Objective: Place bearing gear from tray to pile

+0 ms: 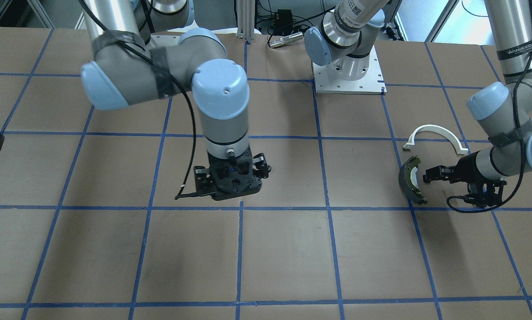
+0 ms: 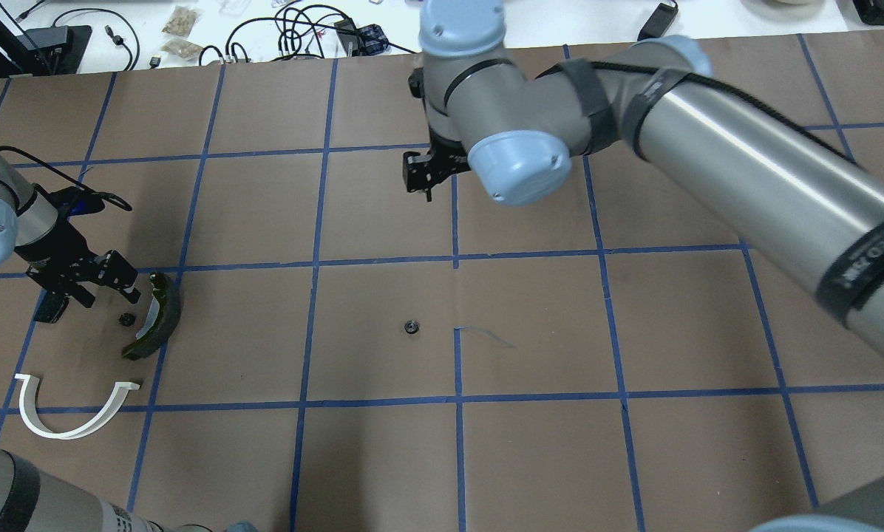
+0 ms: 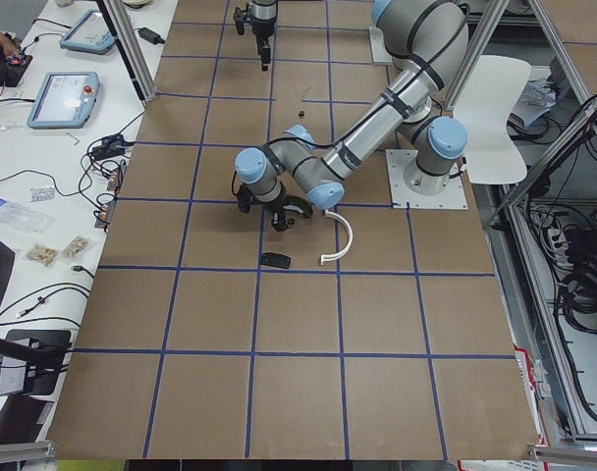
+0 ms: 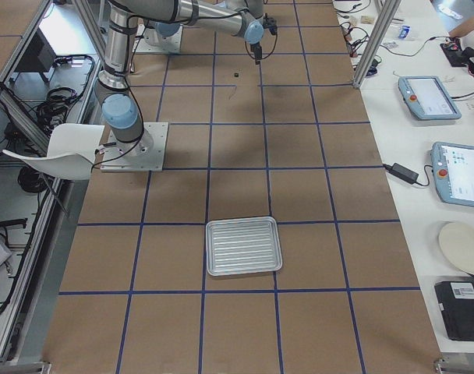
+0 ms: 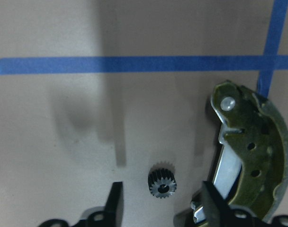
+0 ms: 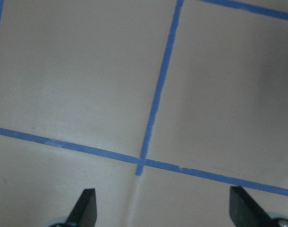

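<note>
A small black toothed gear lies on the paper between the open fingers of my left gripper, apart from both. It also shows in the overhead view, beside the olive-and-black brake shoe. The white half-ring bracket and a flat black pad lie close by. My left gripper hovers low over this pile. A second small gear lies alone mid-table. My right gripper is open and empty, pointing down over bare paper. The ribbed silvery tray sits far off and holds nothing.
The table is covered in brown paper with a blue tape grid. The robot's base plate stands at the back edge. Cables, tablets and small items lie on the white side bench past the table.
</note>
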